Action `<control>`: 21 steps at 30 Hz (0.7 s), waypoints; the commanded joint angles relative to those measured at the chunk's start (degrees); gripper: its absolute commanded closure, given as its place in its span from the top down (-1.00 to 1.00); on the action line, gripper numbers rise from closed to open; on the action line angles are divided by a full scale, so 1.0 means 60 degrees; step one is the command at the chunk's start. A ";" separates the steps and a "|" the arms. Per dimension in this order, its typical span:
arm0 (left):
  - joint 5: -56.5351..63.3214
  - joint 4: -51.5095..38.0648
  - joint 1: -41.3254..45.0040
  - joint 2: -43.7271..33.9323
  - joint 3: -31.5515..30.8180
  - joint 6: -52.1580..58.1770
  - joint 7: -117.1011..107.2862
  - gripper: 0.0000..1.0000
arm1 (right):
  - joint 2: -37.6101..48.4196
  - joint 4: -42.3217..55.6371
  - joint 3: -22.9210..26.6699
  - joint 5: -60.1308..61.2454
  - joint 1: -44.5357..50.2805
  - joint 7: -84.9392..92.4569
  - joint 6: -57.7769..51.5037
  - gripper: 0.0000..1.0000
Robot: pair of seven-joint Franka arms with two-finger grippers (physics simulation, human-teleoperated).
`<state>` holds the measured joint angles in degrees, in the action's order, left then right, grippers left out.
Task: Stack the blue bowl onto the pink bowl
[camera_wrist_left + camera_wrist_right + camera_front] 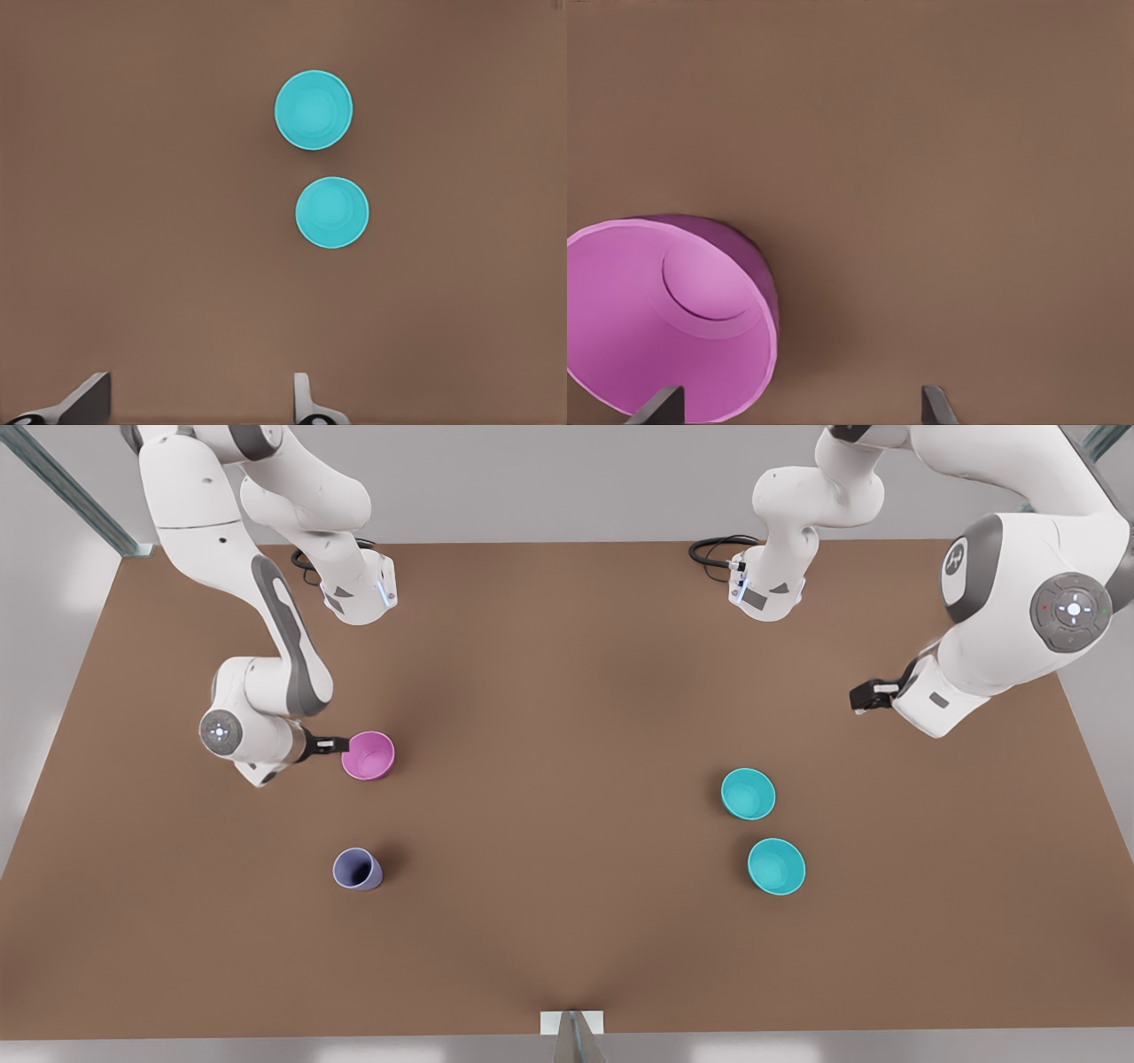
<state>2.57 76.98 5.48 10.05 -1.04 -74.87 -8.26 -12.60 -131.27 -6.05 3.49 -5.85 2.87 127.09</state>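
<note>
The pink bowl [368, 755] stands upright on the brown table [567, 691], on the front view's left. My right gripper [339, 744] is at its rim, open; in the right wrist view the pink bowl's [673, 328] near wall lies between the spread fingertips [660, 405] of the gripper [797, 405]. Two alike teal bowls [748, 794] [776, 865] stand close together on the front view's right; either could be the blue bowl. My left gripper [859, 696] hangs open above and beyond them, holding nothing. The left wrist view shows both teal bowls [313, 110] [332, 212] ahead of the gripper [195, 403].
A small lavender cup [357, 868] stands nearer the table's front edge, below the pink bowl in the front view. Both arm bases [359, 593] [766, 593] sit at the table's far edge. Bare brown surface stretches between the pink bowl and the teal pair.
</note>
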 commanded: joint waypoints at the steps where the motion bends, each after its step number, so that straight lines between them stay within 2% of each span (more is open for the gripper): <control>1: 0.0010 -0.0012 0.0009 -0.0005 -0.0003 -0.0002 -0.0161 1.00 | -0.0054 -0.0196 -0.0003 0.0253 -0.0006 -0.0551 0.1860 1.00; 11: 0.0025 -0.0027 0.0024 0.0024 -0.0018 -0.0017 -0.0176 1.00 | -0.0874 -0.0226 -0.0018 0.0825 0.0141 -0.0449 0.2284 1.00; 13: 0.0039 -0.0027 0.0024 0.0024 -0.0018 -0.0017 -0.0176 1.00 | -0.0889 -0.0226 -0.0032 0.0825 0.0141 -0.0434 0.2270 0.13; 14: 0.0025 -0.0027 0.0024 0.0010 -0.0018 -0.0002 -0.0176 1.00 | -0.0948 -0.0197 -0.0032 0.0825 0.0155 -0.0434 0.2270 -0.16; 18: 0.0040 -0.0027 0.0009 0.0039 -0.0018 -0.0031 -0.0147 1.00 | -0.1123 -0.0109 -0.0076 0.0825 0.0140 -0.0419 0.2226 -0.48; 21: 0.0040 -0.0027 0.0009 0.0039 -0.0018 -0.0046 -0.0132 1.00 | -0.0933 -0.0021 -0.0164 0.0825 0.0141 -0.0419 0.2036 -0.53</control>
<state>2.78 76.84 5.55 10.34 -1.11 -75.10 -8.95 -18.31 -131.38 -6.89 9.40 -5.02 2.81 139.67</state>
